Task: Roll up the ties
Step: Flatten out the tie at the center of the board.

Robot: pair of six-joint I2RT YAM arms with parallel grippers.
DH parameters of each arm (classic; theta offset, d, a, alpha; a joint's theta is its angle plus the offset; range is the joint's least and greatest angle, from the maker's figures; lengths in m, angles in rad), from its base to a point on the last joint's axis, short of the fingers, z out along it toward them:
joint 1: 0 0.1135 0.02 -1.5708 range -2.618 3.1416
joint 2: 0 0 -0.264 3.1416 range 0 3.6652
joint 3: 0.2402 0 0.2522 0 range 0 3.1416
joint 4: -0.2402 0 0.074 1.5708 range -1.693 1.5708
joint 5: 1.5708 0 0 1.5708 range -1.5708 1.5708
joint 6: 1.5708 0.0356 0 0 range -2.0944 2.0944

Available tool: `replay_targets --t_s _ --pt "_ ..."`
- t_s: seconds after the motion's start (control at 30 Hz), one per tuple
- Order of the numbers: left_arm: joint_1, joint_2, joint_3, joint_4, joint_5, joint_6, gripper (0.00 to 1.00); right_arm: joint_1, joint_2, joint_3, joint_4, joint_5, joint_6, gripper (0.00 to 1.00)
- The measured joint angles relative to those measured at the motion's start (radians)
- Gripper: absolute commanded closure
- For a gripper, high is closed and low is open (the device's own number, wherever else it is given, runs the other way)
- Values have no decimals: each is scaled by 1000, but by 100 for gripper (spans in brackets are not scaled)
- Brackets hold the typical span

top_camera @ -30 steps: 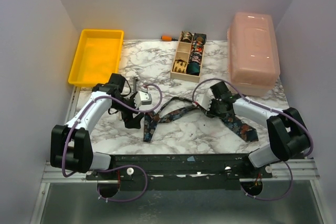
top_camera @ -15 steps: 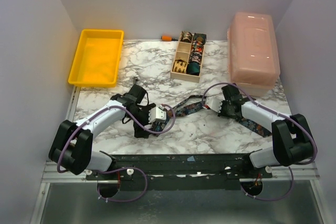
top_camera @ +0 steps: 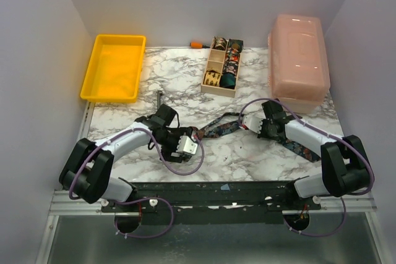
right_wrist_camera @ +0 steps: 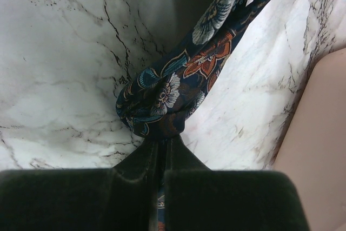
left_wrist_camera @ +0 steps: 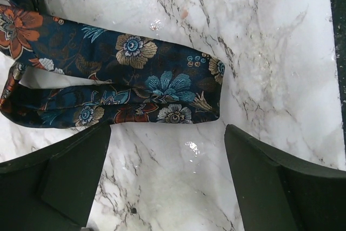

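Observation:
A dark floral tie (top_camera: 221,126) lies as a long strip across the marble table (top_camera: 247,159), and its wide end (top_camera: 303,150) runs toward the near right. My right gripper (right_wrist_camera: 162,142) is shut on a bunched part of the tie (right_wrist_camera: 165,98); in the top view this gripper (top_camera: 255,125) sits mid-strip. The tie's folded narrow end (left_wrist_camera: 135,87) lies just beyond my left gripper (left_wrist_camera: 167,158). That gripper is open with only bare marble between its fingers (left_wrist_camera: 67,174), and it hovers at the strip's left end (top_camera: 189,138).
A wooden compartment box (top_camera: 213,85) with several coiled ties stands at the back centre. A yellow tray (top_camera: 114,69) is at the back left and a pink lidded box (top_camera: 298,60) at the back right. A dark metal tool (top_camera: 159,98) lies near the left arm, and an orange-handled tool (top_camera: 197,44) by the back wall.
My left gripper has moved right and nearer, to the tie's narrow end. The tie has shifted right but still lies in a loose loop. The right gripper shifted slightly right, still shut on it.

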Motion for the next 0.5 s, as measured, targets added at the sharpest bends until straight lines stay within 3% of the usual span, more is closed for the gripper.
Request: replay_targets --t_s 0.17,0.5 --pt "-14 -16 -39 58 1 26 14 0 8 9 -10 0 0 99" --pt "-58 -149 -144 134 -3 63 7 0 12 13 -16 -1 -6 99"
